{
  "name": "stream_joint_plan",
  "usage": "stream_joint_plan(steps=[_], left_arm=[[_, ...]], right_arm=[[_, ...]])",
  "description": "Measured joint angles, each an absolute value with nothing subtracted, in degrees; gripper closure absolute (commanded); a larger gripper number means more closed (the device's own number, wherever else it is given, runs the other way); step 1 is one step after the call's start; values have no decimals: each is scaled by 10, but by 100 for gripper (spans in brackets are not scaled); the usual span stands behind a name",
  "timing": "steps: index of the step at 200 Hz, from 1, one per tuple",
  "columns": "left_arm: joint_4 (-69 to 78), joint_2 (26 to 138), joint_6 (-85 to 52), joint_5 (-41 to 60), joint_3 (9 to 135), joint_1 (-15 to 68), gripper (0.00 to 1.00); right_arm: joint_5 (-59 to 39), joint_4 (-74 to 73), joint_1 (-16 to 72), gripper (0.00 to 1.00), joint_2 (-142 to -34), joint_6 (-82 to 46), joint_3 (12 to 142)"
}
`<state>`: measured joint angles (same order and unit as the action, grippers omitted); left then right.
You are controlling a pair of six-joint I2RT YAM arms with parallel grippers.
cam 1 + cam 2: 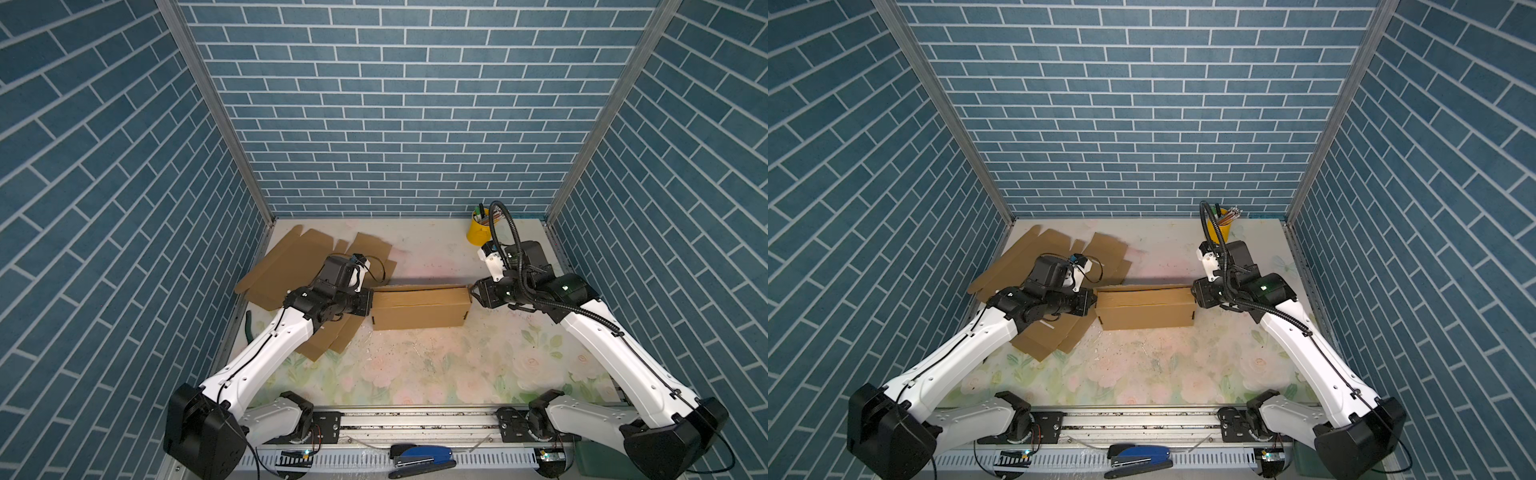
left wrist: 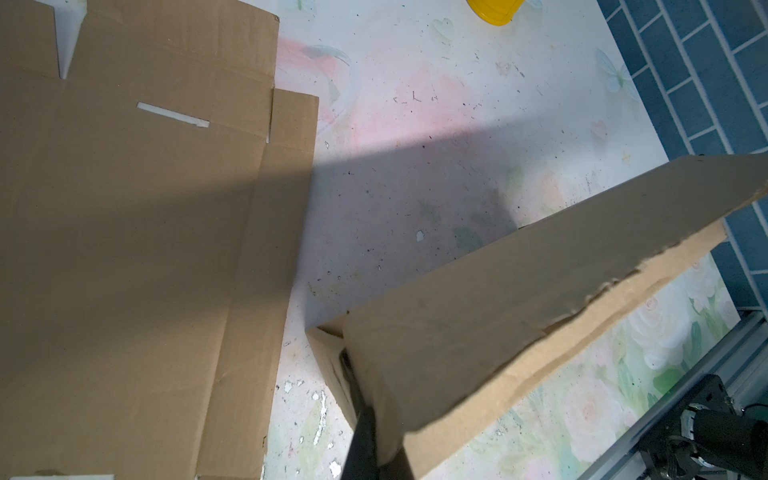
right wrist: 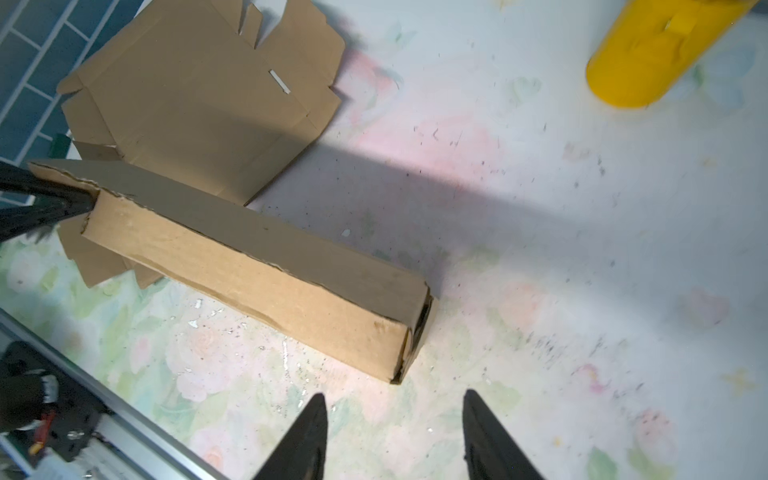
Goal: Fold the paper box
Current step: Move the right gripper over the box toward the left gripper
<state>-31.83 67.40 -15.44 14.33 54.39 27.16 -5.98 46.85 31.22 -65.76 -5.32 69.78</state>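
In both top views, nearest the lens, a blue stapler point(image 1: 419, 456) point(image 1: 1139, 455) lies on the front rail, well apart from the yellow cup point(image 1: 478, 232) point(image 1: 1219, 228) at the back of the counter point(image 1: 415, 374). The paper box point(image 1: 419, 309) point(image 1: 1146, 309) sits mid-counter, forward of the cup and to its left. It is a long, low brown carton with its top flaps down and a seam running lengthwise. The left claw point(image 1: 370, 302) point(image 1: 1093, 303) meets the box end farthest from the cup. The right claw point(image 1: 471, 293) point(image 1: 1192, 291) is just beside the end nearest the cup. Flat cardboard sheets point(image 1: 286, 257) point(image 1: 1017, 257) lie farther from the cup than the box does.

In the left wrist view, the left claw point(image 2: 361, 415) is pinched shut on the end panel of the box point(image 2: 519, 316). The overlapping top flap has a ragged, torn-looking corrugated edge.

In the right wrist view, the jaws of the right claw point(image 3: 395, 415) stand apart with nothing between them, near the cup-side end of the box point(image 3: 270, 282) but not touching it. That end shows a dark gap at its corner. At the far end, the left claw point(image 3: 62, 203) grips the cardboard.
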Motion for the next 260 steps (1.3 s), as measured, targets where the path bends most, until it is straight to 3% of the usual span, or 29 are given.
stream_joint_plan(steps=[38, 99, 260], left_arm=[[-317, 675, -151, 134, 544, 274, 98], [-306, 684, -142, 125, 544, 275, 98], [-305, 689, -130, 121, 548, 277, 98]], right_arm=[[16, 468, 412, 38, -709, 94, 725], [33, 415, 516, 33, -818, 279, 727], [41, 334, 521, 33, -866, 378, 755]])
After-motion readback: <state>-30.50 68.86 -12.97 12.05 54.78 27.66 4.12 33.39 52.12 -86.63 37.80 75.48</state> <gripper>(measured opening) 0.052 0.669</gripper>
